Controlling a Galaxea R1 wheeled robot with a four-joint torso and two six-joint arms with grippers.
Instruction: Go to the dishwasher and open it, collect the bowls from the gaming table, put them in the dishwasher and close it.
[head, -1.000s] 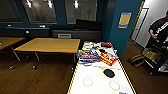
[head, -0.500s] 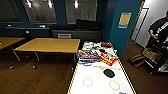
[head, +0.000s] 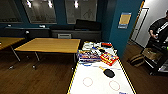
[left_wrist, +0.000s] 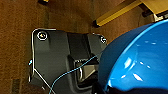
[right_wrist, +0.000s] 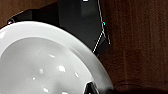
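Bowls are with me now, one at each wrist: a blue bowl (left_wrist: 136, 58) fills the right part of the left wrist view, and a white bowl (right_wrist: 47, 65) fills the lower left of the right wrist view. Each one sits very close to its camera with only the brown wooden floor (right_wrist: 140, 45) beneath, so I judge that each arm carries its own bowl above the ground and not on any surface. I cannot tell how my fingers stand on either side, because the bowls and my dark wrist plates cover that place; so the holding is my judgement from the position, not something I see directly. In the head view the gaming table (head: 100, 82) stands in the lower middle of the frame, white with yellow edging, with colourful game boxes (head: 109, 58) piled at its far end and a dark paddle (head: 108, 72) lying on the bare white part. A wooden-topped table (head: 50, 45) is to the left of it, and a person (head: 160, 30) stands at the right edge of the frame. The dishwasher is not among these things, so I think the collecting step is done and the carrying step is in hand. Both bowls appear with their hollow side toward the camera, which seems good for transport.
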